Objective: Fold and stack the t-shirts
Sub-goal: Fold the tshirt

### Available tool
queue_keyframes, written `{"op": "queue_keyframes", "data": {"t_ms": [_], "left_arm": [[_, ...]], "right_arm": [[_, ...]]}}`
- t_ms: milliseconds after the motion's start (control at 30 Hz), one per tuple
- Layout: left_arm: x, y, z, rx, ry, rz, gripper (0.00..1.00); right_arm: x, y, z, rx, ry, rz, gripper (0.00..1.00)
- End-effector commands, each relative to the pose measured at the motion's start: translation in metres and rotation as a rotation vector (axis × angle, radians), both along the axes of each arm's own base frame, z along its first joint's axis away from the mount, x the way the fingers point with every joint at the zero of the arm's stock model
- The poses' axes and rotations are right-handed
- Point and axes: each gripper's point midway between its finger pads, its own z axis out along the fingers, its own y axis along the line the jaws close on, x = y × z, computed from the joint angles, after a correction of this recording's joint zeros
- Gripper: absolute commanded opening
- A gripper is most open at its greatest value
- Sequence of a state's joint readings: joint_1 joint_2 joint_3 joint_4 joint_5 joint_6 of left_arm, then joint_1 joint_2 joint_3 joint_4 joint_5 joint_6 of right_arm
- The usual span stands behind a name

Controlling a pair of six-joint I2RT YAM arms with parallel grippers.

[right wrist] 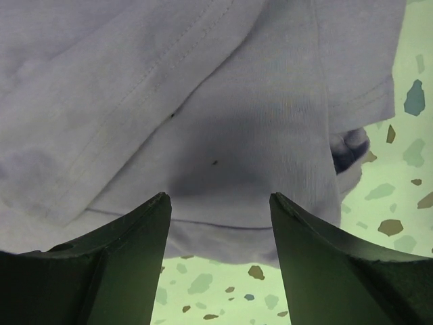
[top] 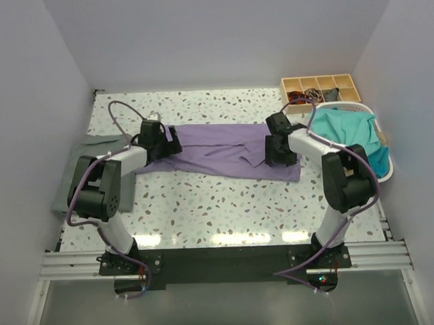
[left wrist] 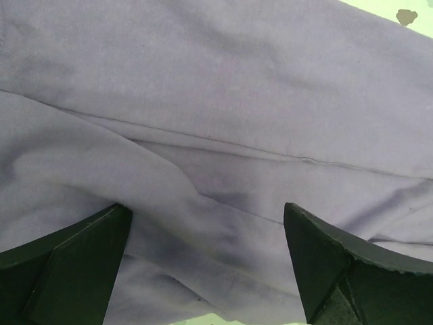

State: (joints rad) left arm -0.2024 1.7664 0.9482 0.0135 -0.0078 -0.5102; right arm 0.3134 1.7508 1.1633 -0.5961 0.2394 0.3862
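A lavender t-shirt (top: 220,154) lies spread in a wide band across the middle of the table. My left gripper (top: 168,141) hovers low over its left end, jaws wide open, with wrinkled lavender cloth (left wrist: 216,135) filling the view beneath my left gripper (left wrist: 206,211). My right gripper (top: 277,152) is over the shirt's right part near its front hem (right wrist: 223,233); in its wrist view the right gripper (right wrist: 218,198) stands open with nothing pinched. A grey t-shirt (top: 84,149) lies at the table's left edge, partly under the left arm. Teal t-shirts (top: 348,133) fill the basket.
A white plastic basket (top: 385,165) stands at the right edge of the table. Behind it sits a small wooden compartment tray (top: 321,84) with small items in it. White walls close in the table on three sides. Speckled tabletop (top: 218,205) lies in front of the shirt.
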Motion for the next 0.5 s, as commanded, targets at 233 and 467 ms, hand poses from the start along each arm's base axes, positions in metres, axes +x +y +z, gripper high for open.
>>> {"op": "queue_keyframes", "data": {"t_ms": [233,467], "left_arm": [[-0.093,0.045,-0.048,0.197,0.294,0.039,1.0],[-0.132,0.036,-0.059,0.147,0.35,-0.009,1.0]], "right_arm": [[-0.008,-0.055,-0.018,-0.215,0.103,-0.14,0.65],[-0.011,-0.094,-0.014,-0.283,0.117,-0.209,0.66]]}}
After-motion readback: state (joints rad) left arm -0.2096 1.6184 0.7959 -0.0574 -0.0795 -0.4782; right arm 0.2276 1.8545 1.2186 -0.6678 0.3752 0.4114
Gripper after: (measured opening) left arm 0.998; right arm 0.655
